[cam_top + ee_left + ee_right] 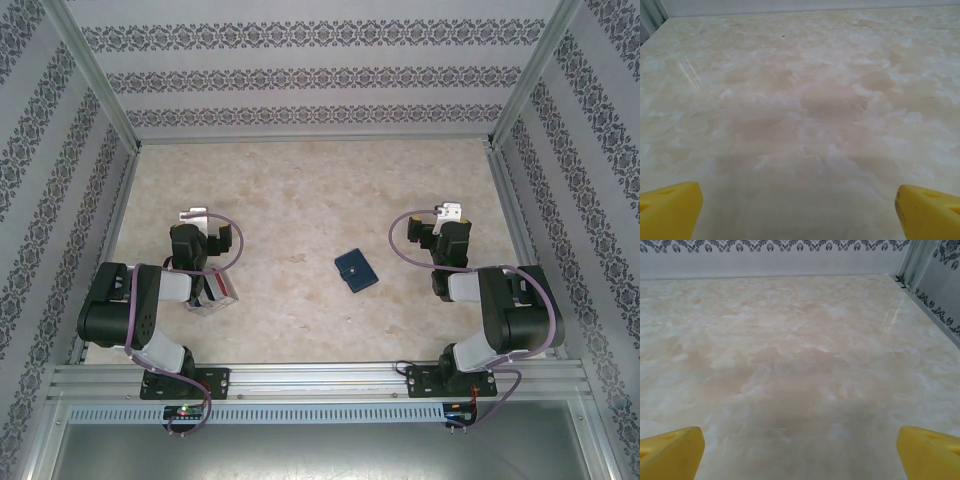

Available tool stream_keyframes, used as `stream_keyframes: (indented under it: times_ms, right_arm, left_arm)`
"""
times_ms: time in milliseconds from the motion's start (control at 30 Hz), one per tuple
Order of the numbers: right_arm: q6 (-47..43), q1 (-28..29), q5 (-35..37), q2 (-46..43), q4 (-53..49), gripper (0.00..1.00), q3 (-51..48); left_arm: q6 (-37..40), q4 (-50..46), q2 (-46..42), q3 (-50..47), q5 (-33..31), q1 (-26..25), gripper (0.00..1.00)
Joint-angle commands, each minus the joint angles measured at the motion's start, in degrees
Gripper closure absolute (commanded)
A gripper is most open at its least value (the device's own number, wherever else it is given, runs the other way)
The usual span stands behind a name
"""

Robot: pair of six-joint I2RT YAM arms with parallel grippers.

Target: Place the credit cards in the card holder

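1. Not begun, by my reading: the left claw (799,214) and right claw (800,454) both gape wide and empty over bare table (300,190).
2. The holder (356,270) lies folded mid-table, nearer the right arm; the cards (222,292) sit partly under the left arm (135,310).
3. Next, probably: the left claw reaches for a card while the right opens the holder.

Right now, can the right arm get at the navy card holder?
Probably yes: the card holder lies on bare table, just left of the right arm, with nothing between them, and its jaws stand open.
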Motion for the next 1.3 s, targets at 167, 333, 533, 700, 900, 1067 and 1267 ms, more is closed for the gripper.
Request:
stream_keyframes:
  times_ms: [167, 333, 533, 700, 900, 1067, 1267]
  right_arm:
    - [1.89, -1.85, -8.76, -11.86, -22.15, 0.02, 8.11]
    - [5.03, -1.54, -13.97, -16.47, -23.40, 0.02, 7.03]
    - [2.24, 2.89, -14.44, -16.66, -28.51, 0.02, 9.98]
    - [-2.08, 6.92, -10.82, -13.99, -30.83, 0.02, 12.59]
    - [-4.22, 8.87, -6.06, -12.78, -28.88, 0.02, 12.12]
    - [-4.24, 8.87, -5.09, -12.09, -29.59, 0.02, 12.51]
    - [-4.24, 8.85, -4.16, -11.90, -29.52, 0.02, 12.29]
  left_arm:
    - [-2.88, -23.57, -13.91, 8.14, -0.17, -0.50, 0.00]
    - [-17.57, -41.66, -27.59, 11.72, 0.63, -0.48, 0.00]
    - [-48.08, -86.78, -31.92, 25.81, -7.95, 0.55, 0.01]
    - [-48.56, -103.38, -30.18, 29.66, 3.64, 0.56, 0.01]
    - [-51.02, -106.58, -31.19, 25.77, 7.74, 1.81, 0.01]
    - [-49.78, -106.20, -29.70, 23.61, 9.42, 8.03, 0.01]
    - [-50.02, -97.45, -26.64, 19.49, 15.15, 8.82, 0.01]
